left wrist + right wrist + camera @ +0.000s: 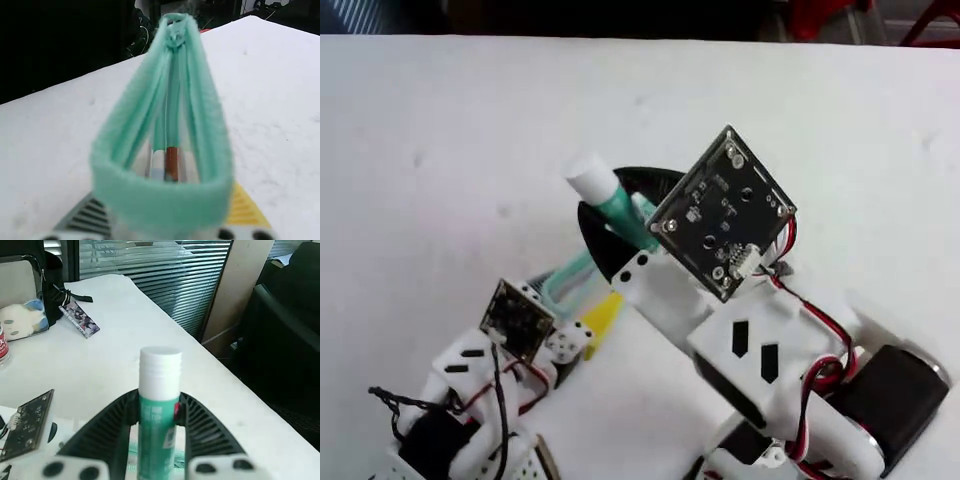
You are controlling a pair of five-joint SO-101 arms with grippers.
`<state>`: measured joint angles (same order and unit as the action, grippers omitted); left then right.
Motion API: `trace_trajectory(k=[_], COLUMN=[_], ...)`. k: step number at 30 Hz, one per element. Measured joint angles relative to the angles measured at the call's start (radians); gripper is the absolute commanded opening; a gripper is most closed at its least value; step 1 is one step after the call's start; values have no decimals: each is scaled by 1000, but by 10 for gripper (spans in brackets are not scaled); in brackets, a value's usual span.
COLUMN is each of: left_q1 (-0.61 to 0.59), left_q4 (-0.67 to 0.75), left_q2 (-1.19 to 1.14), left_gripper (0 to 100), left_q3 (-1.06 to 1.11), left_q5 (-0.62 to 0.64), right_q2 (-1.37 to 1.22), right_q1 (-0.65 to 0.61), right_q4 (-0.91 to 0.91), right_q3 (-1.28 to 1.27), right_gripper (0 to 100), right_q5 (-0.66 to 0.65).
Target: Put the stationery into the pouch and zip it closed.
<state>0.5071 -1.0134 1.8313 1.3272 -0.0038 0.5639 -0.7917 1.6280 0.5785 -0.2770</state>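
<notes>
Glue stick (603, 195): long axis runs diagonally in the high view, with the white cap toward the far left of the bench (440, 150) and the teal body back toward the right arm. It is held off the surface, the cap standing clear beyond the grip. Right gripper (159, 407): black ribbed fingers (210, 427) pinch the teal body from both sides, just under the cap. The right arm reaches in from the near right corner, its wrist board (720, 212) tilted face-up over the stick. Pouch (565, 280): it sits between the two arms, just beside the near end of the stick, its long axis pointing away from the left gripper (165, 222). It has a mint-green fabric rim and clear sides; the mouth gapes open as a long loop and the zip is undone. A white item (158, 162) and an orange-brown item (171, 162) lie lengthwise inside it. The left arm sits low at the near left, aimed toward the pouch. Its grey finger (85, 217) and yellow finger (245, 205) bear on the near end of the pouch from either side.
</notes>
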Motion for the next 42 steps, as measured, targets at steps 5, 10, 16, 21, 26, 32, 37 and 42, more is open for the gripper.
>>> trace_trajectory(k=[5, 10, 16, 21, 26, 32, 37, 42], left_q1=[0, 0, 0, 0, 0, 0, 0, 0], left_q4=[-31, -35, -35, -37, -37, -37, -40, -40], left_q2=[2, 2, 2, 2, 2, 2, 2, 2], left_gripper=[184, 182, 181, 181, 184, 184, 184, 184], left_q3=[0, -2, -2, -2, -2, -2, -2, -2], left_q5=[0, 0, -2, -2, -2, -2, -2, -2], right_q2=[6, 101, 262, 265, 298, 405, 516, 545], right_q1=[-2, -11, -11, -12, -11, -25, -25, -25], right_q4=[0, -21, -120, -350, -609, -703, -717, -790], right_q3=[0, -6, -132, -459, -753, -968, -1077, -1146], right_gripper=[17, 17, 17, 17, 17, 17, 17, 17], right_q5=[0, 83, 160, 160, 160, 160, 161, 161])
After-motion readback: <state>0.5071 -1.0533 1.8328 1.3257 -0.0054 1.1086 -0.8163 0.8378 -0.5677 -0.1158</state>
